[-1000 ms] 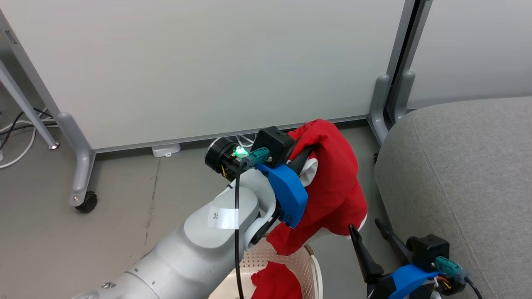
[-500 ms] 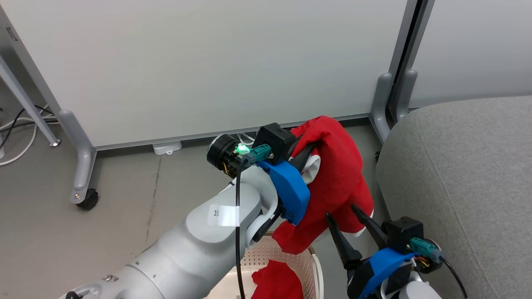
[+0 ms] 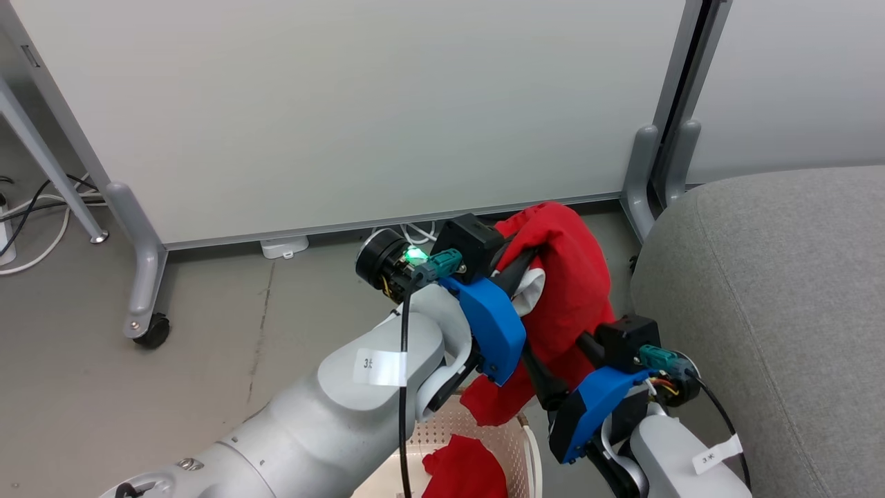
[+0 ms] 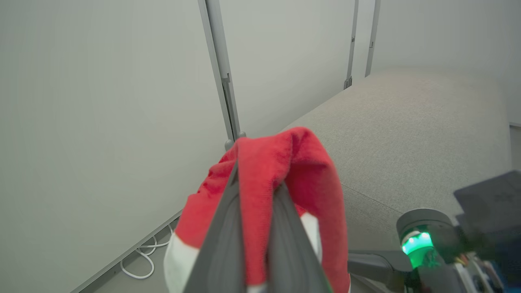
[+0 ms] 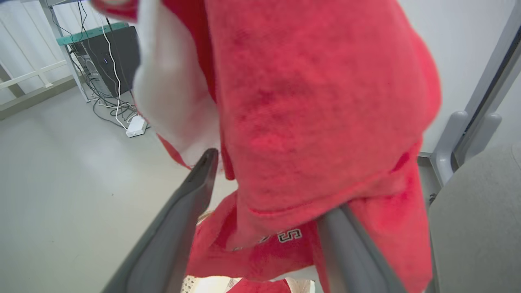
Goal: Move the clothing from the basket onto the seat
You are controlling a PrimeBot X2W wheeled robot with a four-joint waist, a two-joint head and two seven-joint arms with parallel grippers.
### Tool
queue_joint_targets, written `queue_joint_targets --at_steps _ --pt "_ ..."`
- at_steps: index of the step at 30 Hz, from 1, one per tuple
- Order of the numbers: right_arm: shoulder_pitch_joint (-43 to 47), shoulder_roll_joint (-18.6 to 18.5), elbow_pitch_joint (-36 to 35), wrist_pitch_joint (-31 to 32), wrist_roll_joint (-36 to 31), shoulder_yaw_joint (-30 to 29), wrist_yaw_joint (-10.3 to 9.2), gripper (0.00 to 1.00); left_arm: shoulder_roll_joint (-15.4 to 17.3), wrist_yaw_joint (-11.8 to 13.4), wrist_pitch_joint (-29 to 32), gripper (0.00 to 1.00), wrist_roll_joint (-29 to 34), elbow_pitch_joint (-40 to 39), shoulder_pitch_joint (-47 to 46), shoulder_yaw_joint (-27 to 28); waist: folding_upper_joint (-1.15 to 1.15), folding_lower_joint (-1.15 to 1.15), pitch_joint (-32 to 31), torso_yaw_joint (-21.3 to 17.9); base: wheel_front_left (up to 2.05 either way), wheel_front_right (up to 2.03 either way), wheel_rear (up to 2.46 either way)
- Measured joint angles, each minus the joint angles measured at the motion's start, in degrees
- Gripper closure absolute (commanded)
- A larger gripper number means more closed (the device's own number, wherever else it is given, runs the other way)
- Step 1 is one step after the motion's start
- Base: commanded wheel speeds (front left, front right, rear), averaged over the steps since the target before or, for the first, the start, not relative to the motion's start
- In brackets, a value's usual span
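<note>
Two red garments. Left gripper (image 3: pixel 529 257) above the basket (image 3: pixel 442 432), fingers clamped tight on the hanging garment (image 3: pixel 577 277), which dangles over the basket's far right edge. Second garment (image 3: pixel 464 470) lies inside the basket. Right gripper (image 5: pixel 274 181) up right of the basket, fingers spread wide either side of the hanging garment. Seat (image 3: pixel 774 290) right of the basket.

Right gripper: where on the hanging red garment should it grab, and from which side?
Likely best: the lower hanging fold of the red garment, below where the left gripper pinches its top. Come from below on the seat side. The cloth drapes down loose above the basket, and the open right gripper straddles that fold, so closing there should catch a thick bunch.
</note>
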Motion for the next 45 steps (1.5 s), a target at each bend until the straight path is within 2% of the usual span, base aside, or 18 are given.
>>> queue_joint_targets --at_steps 6,7,8,9,10,37,38,39,40,41,45 --pt "-4.0 0.0 4.4 -1.8 2.1 2.7 0.00 0.00 0.0 0.0 0.0 1.00 -0.3 -0.5 0.0 -0.4 0.00 0.00 -0.3 0.2 0.00 0.00 0.00" --pt "-4.4 0.0 4.9 -2.0 2.4 3.1 0.00 0.07 0.0 0.0 0.0 1.00 -0.4 -0.6 0.0 -0.4 0.00 0.00 -0.4 0.2 0.00 0.00 0.00" --pt "-4.7 0.0 5.5 -2.4 2.6 3.4 0.00 0.31 0.0 0.0 0.0 1.00 -0.4 -0.6 0.0 -0.5 0.00 0.00 -0.4 0.2 0.00 0.00 0.00" --pt "-5.1 0.0 5.9 -2.6 2.6 3.6 0.00 0.69 0.0 0.0 0.0 1.00 -0.4 -0.6 0.0 -0.5 0.00 0.00 -0.5 0.2 0.00 0.00 0.00" --pt "-5.3 0.0 6.3 -2.8 2.8 3.8 0.00 0.99 0.0 0.0 0.0 1.00 -0.4 -0.6 0.0 -0.5 0.00 0.00 -0.6 0.2 0.00 0.00 0.00" --pt "-6.1 0.0 9.1 -5.6 2.5 3.5 0.00 1.00 0.0 0.2 -0.8 1.00 -2.5 1.5 1.1 -0.6 0.00 0.00 -1.5 -1.3 0.00 0.00 0.00" --pt "-6.1 0.0 9.1 -5.7 2.5 3.4 0.00 1.00 0.0 0.2 -0.8 0.87 -2.5 1.5 1.1 -0.6 0.00 0.00 -1.4 -1.3 0.00 0.00 0.00" --pt "-6.1 0.0 9.2 -5.7 2.5 3.3 0.00 1.00 0.0 0.2 -0.9 0.60 -2.6 1.5 1.1 -0.7 0.00 0.00 -1.4 -1.2 0.00 0.00 0.00" --pt "-6.1 0.0 9.2 -5.7 2.5 3.3 0.00 1.00 0.0 0.2 -0.9 0.22 -2.9 1.5 1.2 -0.7 0.00 0.00 -1.4 -1.1 0.00 0.00 0.00" --pt "-6.1 0.0 9.2 -5.7 2.4 3.2 0.00 1.00 0.0 0.2 -1.0 0.00 -2.9 1.5 1.3 -0.7 0.00 0.00 -1.3 -1.1 0.00 0.00 0.00" --pt "-6.1 0.0 9.2 -5.7 2.2 2.5 0.00 1.00 0.0 -0.4 -1.4 0.00 -3.5 1.7 1.9 -0.4 0.00 0.00 -0.9 -0.9 0.00 0.00 0.00"
